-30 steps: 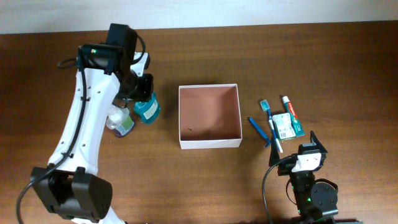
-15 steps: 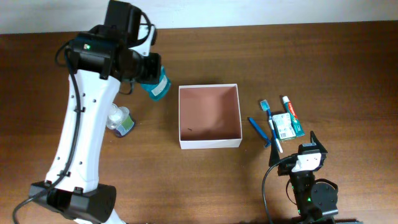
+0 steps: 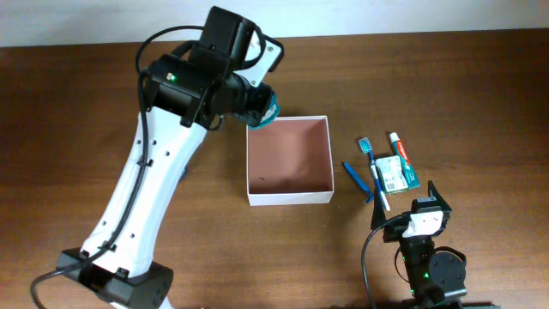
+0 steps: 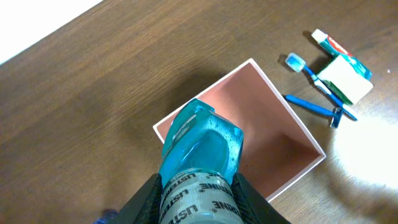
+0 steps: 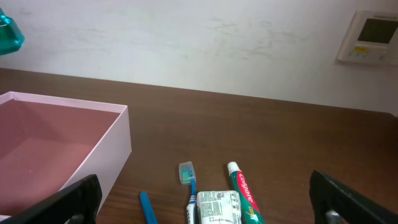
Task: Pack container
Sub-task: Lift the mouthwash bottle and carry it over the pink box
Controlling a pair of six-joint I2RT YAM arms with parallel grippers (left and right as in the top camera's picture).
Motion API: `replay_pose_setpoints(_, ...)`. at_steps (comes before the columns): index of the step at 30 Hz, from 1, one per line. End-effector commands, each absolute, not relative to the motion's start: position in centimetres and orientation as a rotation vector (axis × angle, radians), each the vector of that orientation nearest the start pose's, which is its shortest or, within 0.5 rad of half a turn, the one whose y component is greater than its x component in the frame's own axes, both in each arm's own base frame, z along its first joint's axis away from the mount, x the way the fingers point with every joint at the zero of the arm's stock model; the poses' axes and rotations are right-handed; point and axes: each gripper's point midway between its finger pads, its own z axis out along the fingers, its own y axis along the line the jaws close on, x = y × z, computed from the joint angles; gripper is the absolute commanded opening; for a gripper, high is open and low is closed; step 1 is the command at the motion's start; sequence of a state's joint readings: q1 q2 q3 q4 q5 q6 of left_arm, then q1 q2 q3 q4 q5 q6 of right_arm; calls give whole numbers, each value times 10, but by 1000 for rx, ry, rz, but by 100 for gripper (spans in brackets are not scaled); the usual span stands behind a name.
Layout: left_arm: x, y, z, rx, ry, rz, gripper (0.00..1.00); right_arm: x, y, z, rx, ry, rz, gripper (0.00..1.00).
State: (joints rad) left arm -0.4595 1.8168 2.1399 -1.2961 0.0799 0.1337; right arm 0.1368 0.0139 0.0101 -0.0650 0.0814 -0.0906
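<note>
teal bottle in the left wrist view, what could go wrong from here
1. The teal bottle hangs over a corner of the container, not its middle. Released now, it could hit the white wall and tumble onto the table.
2. The left tool grips the bottle at the cap, with the rest jutting out, so it might tilt or slip.

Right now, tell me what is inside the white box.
The container holds nothing visible, only its bare reddish-brown floor. Its far-left corner is hidden by the teal bottle held above it in the left tool.
</note>
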Motion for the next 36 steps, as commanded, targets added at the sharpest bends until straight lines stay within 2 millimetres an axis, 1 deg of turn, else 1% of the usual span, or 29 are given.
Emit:
replay_pose_setpoints(1,382,-210,325,853,2332,-223,12,246,16,157,-116,1639,-51,98)
replay_pose_setpoints(11,395,-217,293,913,2386,-205,12,246,16,157,-116,1639,-51,98)
replay_pose_setpoints(13,398,-221,281,936,2409,-212,12,246,16,157,-116,1639,-51,98)
replay_pose_setpoints(15,397,-227,275,989,2403,-248,12,246,16,157,-116,1639,-51,98)
replay_pose_setpoints(17,396,-233,270,1042,2393,-280,13,246,16,157,-116,1639,-51,98)
replay_pose_setpoints(23,401,-236,258,1080,2398,-273,12,246,16,157,-116,1639,-51,98)
replay_pose_setpoints(32,414,-241,237,1116,2403,-259,13,246,16,157,-116,1639,-51,98)
replay_pose_setpoints(36,420,-244,227,1172,2384,-244,13,246,16,157,-116,1639,-51,98)
